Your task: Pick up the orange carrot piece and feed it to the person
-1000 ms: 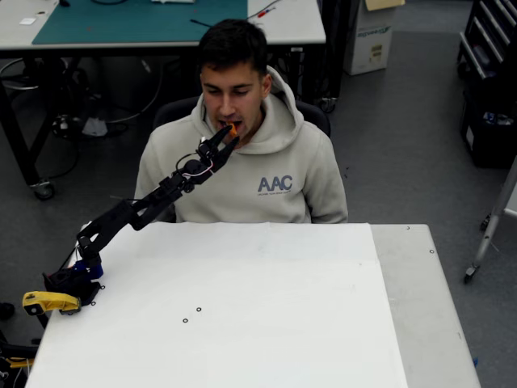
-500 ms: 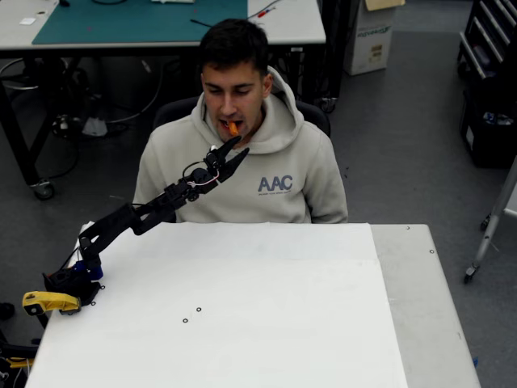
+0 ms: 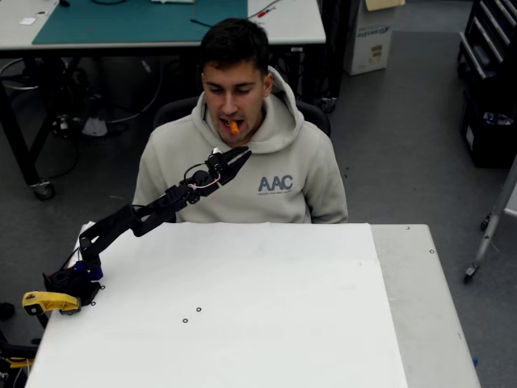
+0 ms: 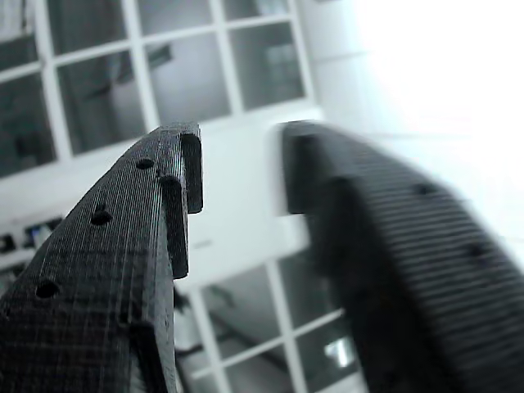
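Observation:
In the overhead view the orange carrot piece point(image 3: 233, 126) sticks out of the mouth of the person point(image 3: 279, 174), who sits behind the white table in a grey-beige "AAC" hoodie. My black gripper point(image 3: 237, 155) hangs just below the chin, in front of the chest and apart from the carrot. The arm reaches up from its base at the table's left edge. In the wrist view the gripper point(image 4: 239, 143) is nearly closed, its two black fingers point(image 4: 123, 246) standing slightly apart with nothing between them, pointing up at ceiling panels.
The white table point(image 3: 258, 307) spans the foreground. A yellow part with a black end point(image 3: 48, 302) lies beside the arm's base at the left edge. Behind the person stands a bench with a green mat point(image 3: 137, 20). A dark rack point(image 3: 489, 81) stands at the right.
A second ago my gripper held the carrot at the person's mouth. The carrot has stayed in the mouth, and my gripper has let go and dropped away toward the chest.

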Robot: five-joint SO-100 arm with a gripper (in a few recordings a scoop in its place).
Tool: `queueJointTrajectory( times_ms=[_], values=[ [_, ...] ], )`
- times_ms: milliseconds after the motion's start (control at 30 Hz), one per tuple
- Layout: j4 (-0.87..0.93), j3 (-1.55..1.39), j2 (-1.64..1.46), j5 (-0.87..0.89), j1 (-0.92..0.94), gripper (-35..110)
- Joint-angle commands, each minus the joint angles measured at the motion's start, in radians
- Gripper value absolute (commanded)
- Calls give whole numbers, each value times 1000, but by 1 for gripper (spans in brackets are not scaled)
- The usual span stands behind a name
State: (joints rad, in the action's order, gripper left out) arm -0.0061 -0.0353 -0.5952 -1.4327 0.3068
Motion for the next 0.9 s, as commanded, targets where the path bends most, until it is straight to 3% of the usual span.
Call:
queueJointTrajectory(
  times_ms=[0, 167, 433, 867],
  values=[
    [-31, 8, -184, -12, 37, 0],
    [-31, -26, -184, 3, 60, -3],
    [-31, -273, -285, 232, 135, -3],
    [-29, -942, -723, 474, 155, -3]
  ],
)
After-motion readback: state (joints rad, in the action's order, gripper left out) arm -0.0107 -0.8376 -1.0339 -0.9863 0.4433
